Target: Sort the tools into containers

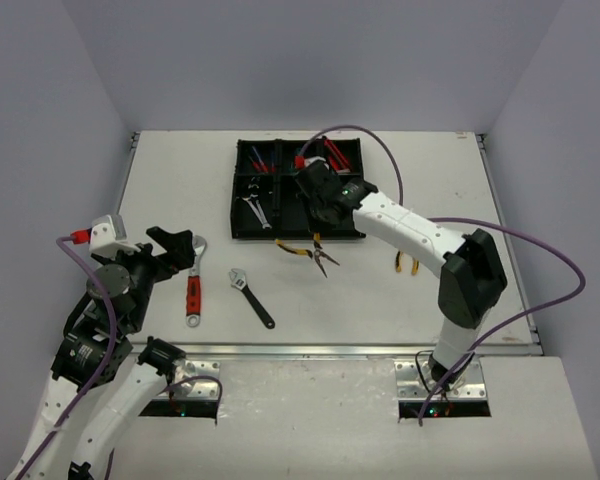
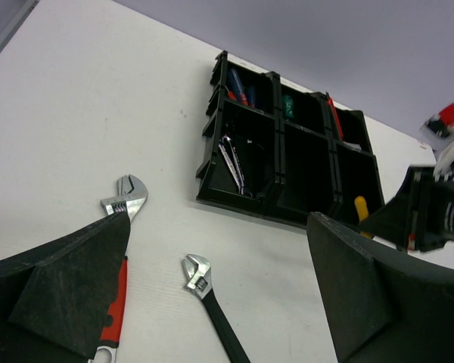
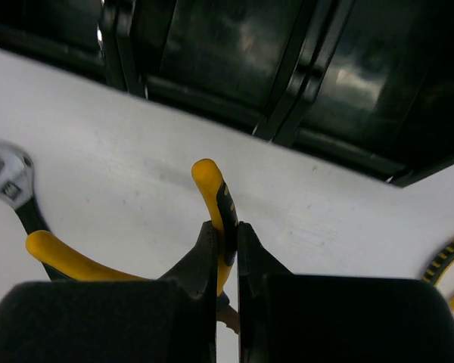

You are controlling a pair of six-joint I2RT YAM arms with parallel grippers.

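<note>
The right gripper (image 3: 227, 231) is clamped on one yellow handle of a pair of pliers (image 3: 216, 200). Its wrist view shows the two fingers pinching that handle, the other handle splayed off to the gripper's left, and the nose hidden beneath the fingers. Just ahead of the fingers runs the near wall of the black tray (image 3: 287, 128), and at the far right a second pair of yellow-handled pliers (image 3: 448, 265) peeks in. The overhead view adds that the held pliers sit just outside the tray's near edge, though I cannot tell whether they touch the table (image 1: 380, 300). The left gripper (image 1: 177, 250) is spread wide and grasps nothing. A red-handled adjustable wrench (image 1: 193, 290) lies right beside it, and a black-handled adjustable wrench (image 1: 252, 298) lies a little further to its right. The left wrist and overhead views look into the compartments: silver spanners (image 2: 233, 162) in the near-left one, screwdrivers (image 2: 240, 85) in the far-left.
</note>
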